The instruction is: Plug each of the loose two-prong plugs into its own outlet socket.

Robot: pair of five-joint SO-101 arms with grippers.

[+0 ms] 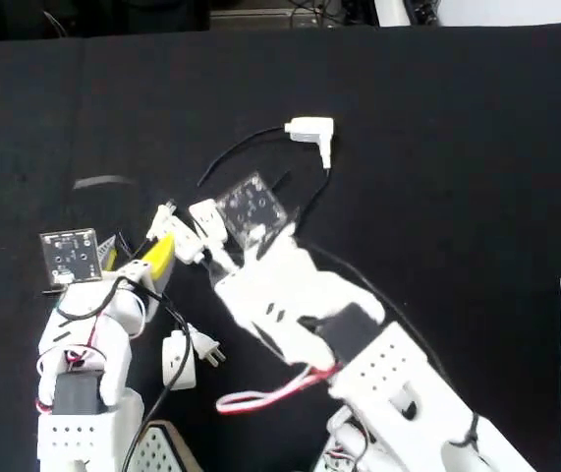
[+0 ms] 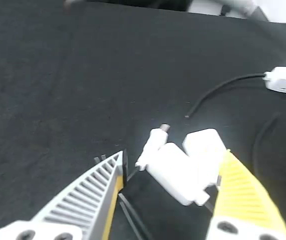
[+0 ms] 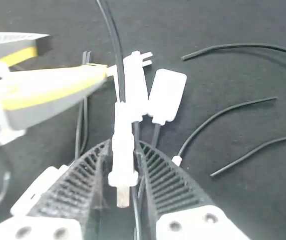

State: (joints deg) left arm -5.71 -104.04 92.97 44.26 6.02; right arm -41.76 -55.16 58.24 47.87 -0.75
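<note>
Centrally, on the black cloth-covered table [image 1: 476, 147], the right gripper [image 3: 123, 147] is shown clenched: its two black ribbed fingers [image 3: 165, 170] are pressed against either side of the narrow stem of a white plastic two-prong plug [image 3: 132, 90], and a black cable is seen crossing over the plug body. The two prongs are directed back toward the wrist. Just beside this plug lies a white flat-bodied outlet socket, trailing its own black lead. The left gripper [image 2: 172, 159] is spread wide, with a grey ribbed finger [image 2: 95, 187] on one side and a yellow ribbed finger [image 2: 240, 190] on the other. Nothing is grasped by it, but a second plug and the socket on the table are seen between the two fingers, and the yellow fingertip is clear of the held plug's prongs. In the high view a square camera board with a dark dotted face [image 1: 252, 208] is found on the right gripper, and a second square camera board [image 1: 71, 253] sits on the left gripper. The held prongs are not in any socket. A third white plug [image 1: 309, 128] on a black cable is laid well apart, toward the far side of the table. A fourth white plug [image 1: 179, 359], prongs exposed, rests between the two arms.
</note>
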